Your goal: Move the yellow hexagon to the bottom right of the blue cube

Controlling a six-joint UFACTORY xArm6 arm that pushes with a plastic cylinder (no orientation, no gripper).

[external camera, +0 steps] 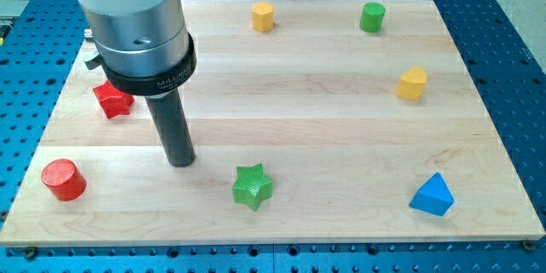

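The yellow hexagon (262, 16) stands near the board's top edge, left of centre. The blue block (432, 194), angular and pointed at its top, sits at the bottom right of the board. My tip (181, 162) rests on the board at the lower left, far from both. It is left of the green star (252, 186) and right of and below the red star (113, 99). It touches no block.
A second yellow block (411, 83) sits at the right, above the blue block. A green cylinder (372, 17) is at the top right. A red cylinder (64, 179) is at the bottom left. The wooden board (341, 136) lies on a blue perforated table.
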